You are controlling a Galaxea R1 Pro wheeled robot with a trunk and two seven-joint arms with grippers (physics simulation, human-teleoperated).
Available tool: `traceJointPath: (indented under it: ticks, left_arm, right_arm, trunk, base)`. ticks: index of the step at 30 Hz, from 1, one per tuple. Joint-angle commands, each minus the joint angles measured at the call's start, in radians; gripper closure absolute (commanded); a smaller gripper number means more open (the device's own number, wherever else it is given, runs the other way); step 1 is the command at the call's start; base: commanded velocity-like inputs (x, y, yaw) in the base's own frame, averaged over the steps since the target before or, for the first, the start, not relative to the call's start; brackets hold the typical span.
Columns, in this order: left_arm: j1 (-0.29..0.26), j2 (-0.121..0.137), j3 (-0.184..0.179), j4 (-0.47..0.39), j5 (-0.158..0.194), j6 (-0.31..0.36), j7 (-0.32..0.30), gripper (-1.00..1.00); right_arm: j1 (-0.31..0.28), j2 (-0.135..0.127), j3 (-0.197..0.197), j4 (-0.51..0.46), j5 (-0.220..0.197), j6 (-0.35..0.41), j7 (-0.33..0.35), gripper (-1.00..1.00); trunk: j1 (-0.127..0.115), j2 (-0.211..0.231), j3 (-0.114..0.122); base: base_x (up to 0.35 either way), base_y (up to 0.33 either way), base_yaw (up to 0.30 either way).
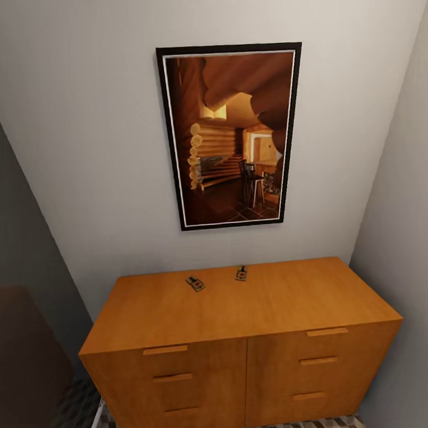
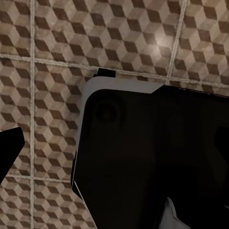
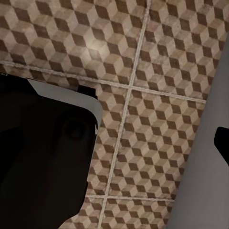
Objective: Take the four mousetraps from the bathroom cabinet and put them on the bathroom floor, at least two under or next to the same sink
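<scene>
1. Two mousetraps (image 1: 195,283) (image 1: 241,274) lie near the cabinet (image 1: 245,313) top's twelve-o'clock edge; I may overreach and nudge them off.
2. I cannot tell either gripper's state; both wrist cameras face the bathroom floor (image 2: 57,43).

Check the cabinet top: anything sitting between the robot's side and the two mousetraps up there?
Nothing visible. Both mousetraps lie near the back edge of the cabinet, and the top between them and its front edge is bare wood. The framed picture hangs on the wall above them.
</scene>
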Motion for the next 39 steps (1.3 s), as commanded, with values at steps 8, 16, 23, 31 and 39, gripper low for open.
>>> traceJointPath:
  ticks: [8,16,23,31,39]
  left_arm:
    - [-0.001,0.003,-0.006,0.0,0.01,-0.001,0.002,-1.0]
    - [-0.001,0.004,-0.007,-0.003,0.008,0.003,0.004,-1.0]
    - [-0.001,0.011,-0.008,-0.014,0.003,0.017,-0.003,-1.0]
    - [-0.003,0.033,-0.009,-0.151,-0.001,0.116,-0.005,-1.0]
    - [-0.003,0.038,-0.009,-0.375,-0.004,0.298,-0.004,-1.0]
  right_arm:
    - [-0.001,0.001,-0.01,0.003,0.009,-0.004,-0.005,-1.0]
    - [-0.001,0.003,-0.011,0.002,0.008,-0.003,-0.005,-1.0]
    - [-0.002,0.003,-0.014,-0.012,0.01,0.003,-0.001,-1.0]
    - [-0.002,0.0,-0.016,-0.186,0.003,0.085,0.005,-1.0]
    - [-0.001,0.001,-0.022,-0.422,-0.004,0.277,0.103,-1.0]
  trunk:
    - [0.001,-0.002,-0.002]
    - [0.001,-0.002,-0.002]
    - [0.001,-0.002,-0.002]
    - [0.001,-0.002,-0.002]
    - [0.001,-0.002,-0.002]
  base:
    - [0.0,0.0,0.0]
    - [0.0,0.0,0.0]
    - [0.0,0.0,0.0]
    - [0.0,0.0,0.0]
    - [0.0,0.0,0.0]
